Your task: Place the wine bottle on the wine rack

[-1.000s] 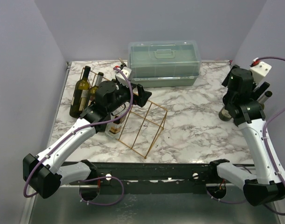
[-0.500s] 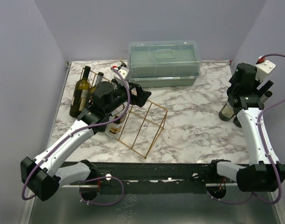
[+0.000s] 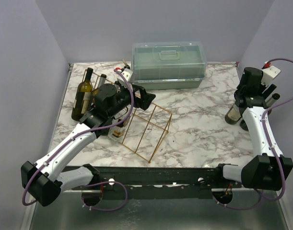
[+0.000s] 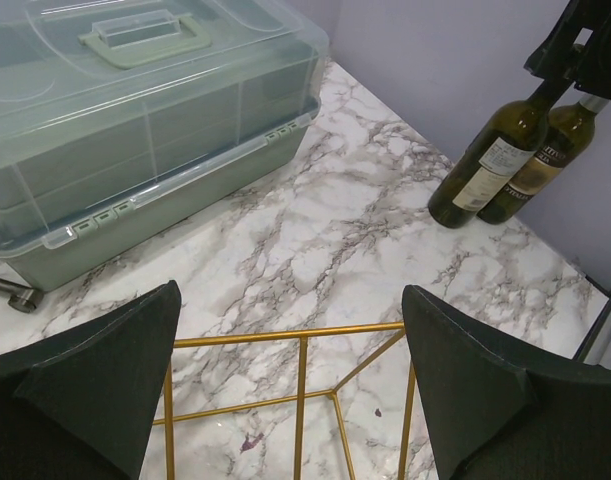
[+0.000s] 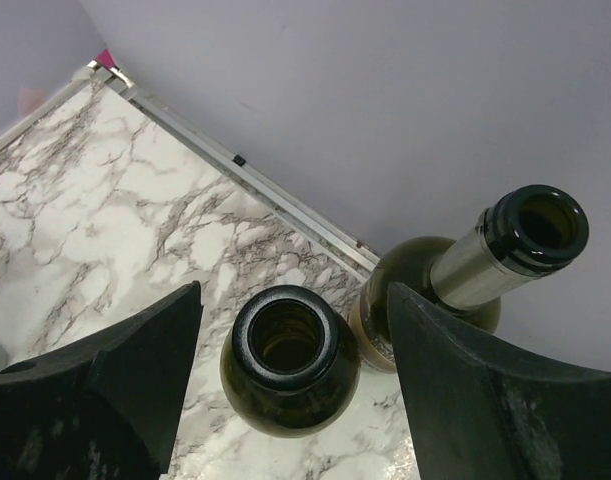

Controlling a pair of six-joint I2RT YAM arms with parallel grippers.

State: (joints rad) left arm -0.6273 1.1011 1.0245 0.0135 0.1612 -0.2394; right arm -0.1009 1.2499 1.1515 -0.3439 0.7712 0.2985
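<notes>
**corky:** Anyone near the rig? What are the claws doing?

**benchwatcher:** Standing right by it. The right gripper [image 5: 295, 292] has its fingers [image 5: 105, 390] spread wide with nothing in them. It reaches in from the side at the wine bottle's neck, and from the wrist cam the open mouth shows in the gap between them. As far as I can see, it isn't touching the glass.

**corky:** Where's that bottle on the counter?

**benchwatcher:** It's upright near the right edge, toward the far right corner and close to the wall. A second bottle [image 5: 530, 235] stands just beside it, also uncorked. Can't tell if the two actually touch.

**corky:** And the left one?

**benchwatcher:** The left gripper [image 4: 290, 300] is wide apart too, and empty. It hovers over the wine rack [image 4: 299, 400], facing the far right corner. The rack is the thin gold wire one. It sits on the marble counter [image 3: 199, 129] left of the middle, running from near the far left corner toward the near edge.

**corky:** Anything else around?

**benchwatcher:** A couple of other bottles [image 3: 84, 93] are at the rack's far left end, near the left edge. I honestly can't tell if they rest in the wires or just lean beside them. One more bottle [image 3: 118, 130] peeks out under the left arm, low against the rack. There's also a translucent green box [image 3: 168, 64] with its lid shut at the middle of the far edge, well apart from the right-hand pair.
</notes>
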